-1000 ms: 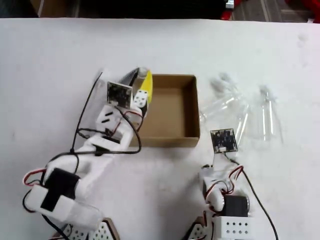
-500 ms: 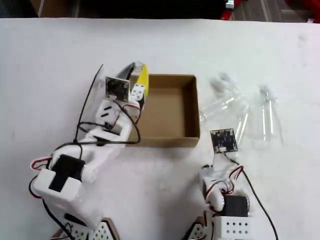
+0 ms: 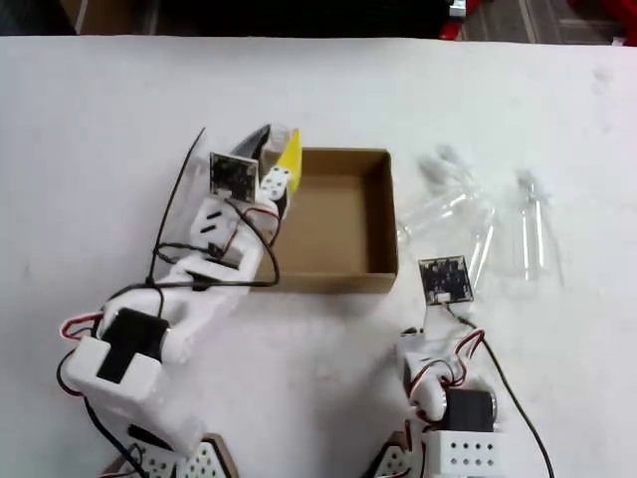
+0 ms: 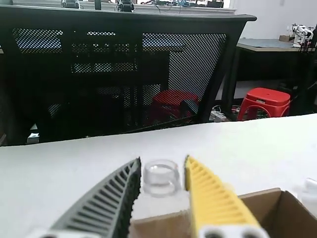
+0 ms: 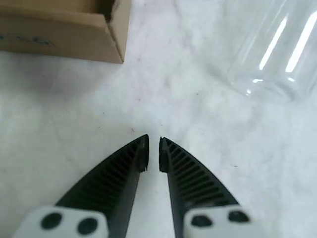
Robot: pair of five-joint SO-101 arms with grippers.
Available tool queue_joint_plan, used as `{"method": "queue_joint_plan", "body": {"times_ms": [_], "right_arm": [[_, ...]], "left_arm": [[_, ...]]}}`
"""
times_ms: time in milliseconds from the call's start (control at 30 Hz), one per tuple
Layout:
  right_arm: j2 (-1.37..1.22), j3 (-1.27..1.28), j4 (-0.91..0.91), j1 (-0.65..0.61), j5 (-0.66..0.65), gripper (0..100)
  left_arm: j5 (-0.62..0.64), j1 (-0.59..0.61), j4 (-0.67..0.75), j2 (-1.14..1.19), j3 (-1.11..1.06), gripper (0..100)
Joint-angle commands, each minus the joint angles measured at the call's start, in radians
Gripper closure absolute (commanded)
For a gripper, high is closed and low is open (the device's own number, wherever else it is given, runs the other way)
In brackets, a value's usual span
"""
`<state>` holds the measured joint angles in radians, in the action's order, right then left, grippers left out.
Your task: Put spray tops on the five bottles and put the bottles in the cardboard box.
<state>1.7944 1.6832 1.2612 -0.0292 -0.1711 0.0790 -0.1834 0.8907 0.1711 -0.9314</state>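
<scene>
Left arm has reached forward a touch over the last second. Its elbow has swung toward the table's far edge, and the left gripper [image 3: 276,141] has crept toward the far edge. It now sits over the far-left corner of the cardboard box [image 3: 328,282].

- The held bottle [image 4: 160,178] is a clear one, pinched upright between the grey and yellow jaws. The left wrist view shows its neck as an open rim with no spray top on it.
- Can't tell whether its base is on the table or lifted.
- My read: it's ready for the box. Dropping it in now would skip the capping step, so the retreat from the box makes sense.
- The box looks bare inside from the high view, so the task is at an early stage.
- The right gripper [image 5: 153,148] hasn't budged. Its jaws are all but pressed together, holding nothing, low over the table near the box's near-right corner.
- The loose bottles [image 3: 453,214] lie on their sides to the right of the box, and one [image 5: 277,54] is just ahead of the right gripper.
- Small clear bits [image 3: 438,164] lie beyond them. They may be spray tops, but they're too faint to call.
</scene>
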Motion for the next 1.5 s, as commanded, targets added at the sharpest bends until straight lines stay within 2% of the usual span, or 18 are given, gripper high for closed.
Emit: {"method": "queue_joint_plan", "body": {"times_ms": [0, 167, 400, 533, 600, 700, 800, 967, 1100, 1267, 1467], "right_arm": [[0.005, 0.008, 0.007, 0.005, 0.003, 97.4], [0.005, 0.008, 0.007, 0.005, 0.003, 97.4], [0.005, 0.008, 0.007, 0.005, 0.003, 97.4], [0.005, 0.008, 0.007, 0.005, 0.003, 97.4], [0.005, 0.008, 0.007, 0.005, 0.003, 97.4], [0.005, 0.008, 0.007, 0.005, 0.003, 97.4], [0.005, 0.008, 0.007, 0.005, 0.003, 97.4], [0.005, 0.008, 0.007, 0.005, 0.003, 97.4], [0.005, 0.008, 0.007, 0.005, 0.003, 97.4], [0.005, 0.008, 0.007, 0.005, 0.003, 97.4], [0.005, 0.008, 0.007, 0.005, 0.003, 97.4]], "left_arm": [[0.020, -0.002, -0.037, -0.099, 0.002, 85], [0.068, 0.007, -0.144, -0.213, -0.009, 91], [0.077, 0.005, -0.249, -0.308, -0.015, 91], [0.077, 0.007, -0.252, -0.521, -0.127, 91], [0.072, 0.007, -0.305, -0.654, -0.181, 91], [0.075, 0.022, -0.535, -0.831, -0.184, 91], [0.077, 0.074, -0.867, -0.957, -0.092, 91], [0.077, 0.183, -1.432, -1.024, 0.172, 91], [0.071, 0.255, -1.765, -1.023, 0.351, 91], [0.052, 0.271, -1.962, -1.023, 0.440, 91], [-0.002, 0.259, -1.993, -0.970, 0.448, 93]]}}
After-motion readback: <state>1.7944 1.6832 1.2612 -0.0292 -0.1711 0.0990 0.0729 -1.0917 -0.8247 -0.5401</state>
